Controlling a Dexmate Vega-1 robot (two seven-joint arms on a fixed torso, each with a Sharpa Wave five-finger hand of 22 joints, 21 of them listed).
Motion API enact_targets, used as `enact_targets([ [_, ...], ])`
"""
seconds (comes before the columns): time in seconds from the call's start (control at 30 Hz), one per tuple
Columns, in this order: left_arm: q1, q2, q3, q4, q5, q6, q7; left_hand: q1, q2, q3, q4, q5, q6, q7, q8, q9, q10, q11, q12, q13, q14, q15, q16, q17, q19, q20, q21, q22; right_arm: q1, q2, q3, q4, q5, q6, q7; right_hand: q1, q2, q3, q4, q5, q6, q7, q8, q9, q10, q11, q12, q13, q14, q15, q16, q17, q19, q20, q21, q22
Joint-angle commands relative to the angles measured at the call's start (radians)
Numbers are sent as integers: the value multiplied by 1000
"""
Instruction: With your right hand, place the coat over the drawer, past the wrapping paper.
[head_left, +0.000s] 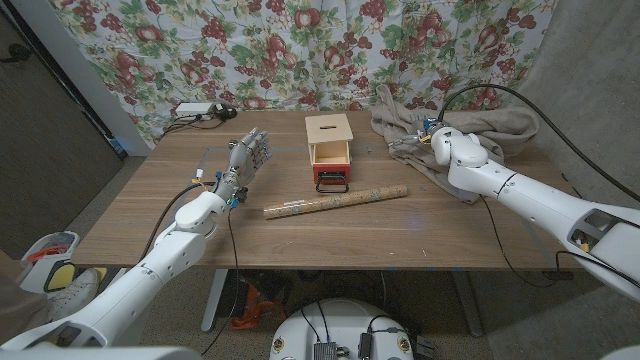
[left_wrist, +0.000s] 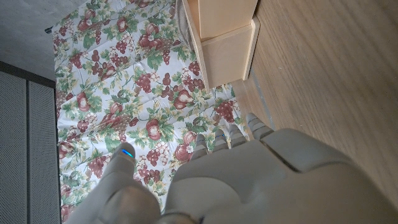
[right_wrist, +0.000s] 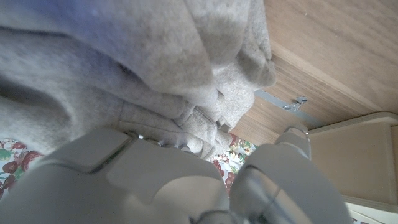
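Note:
The grey coat (head_left: 470, 118) lies crumpled at the table's back right. My right hand (head_left: 428, 133) is at its left edge. In the right wrist view its fingers (right_wrist: 186, 140) are open against bunched folds of the coat (right_wrist: 155, 62), holding nothing, while the thumb (right_wrist: 292, 146) stands free beside it. The small wooden drawer box (head_left: 330, 148) with a red front stands at the middle back. The wrapping paper roll (head_left: 335, 203) lies in front of it. My left hand (head_left: 248, 160) stands upright and open, left of the drawer (left_wrist: 227, 37).
A floral curtain (head_left: 300, 50) hangs behind the table (head_left: 300, 240). A white power strip (head_left: 198, 110) with cables sits at the back left corner. A black cable (head_left: 520, 95) arcs over the coat at the right.

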Motion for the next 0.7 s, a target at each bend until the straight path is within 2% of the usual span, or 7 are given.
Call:
enact_targets([
  [0.03,1,1,5,-17,6,14,12,-4,-4,-1,-1,5,7,1,6,4,5,1,2,1,-72,-1,6,3,2,3,-3,3,7,4,-11,30,27,22,-6,12,-4,-5,-7,11,-110,62,7,2,-70,17,4,2,-87,11,5,2,5,0,2,2],
  [0.27,2,0,7,-23,9,17,18,-4,-4,-1,-1,6,7,1,6,4,7,1,2,1,-72,-1,6,3,3,2,-3,3,16,9,-25,47,26,22,4,17,-4,-7,-8,15,-107,73,8,2,-64,14,5,2,-82,6,4,1,8,-3,-1,2],
  [0.7,14,1,4,-41,9,5,18,-6,-4,-2,-2,6,-5,5,2,4,8,-2,2,1,-69,-1,6,2,3,4,-3,3,20,4,-42,48,21,26,21,41,2,-5,-16,23,-97,75,13,3,-45,15,9,3,-77,6,1,1,16,-5,-3,2],
])
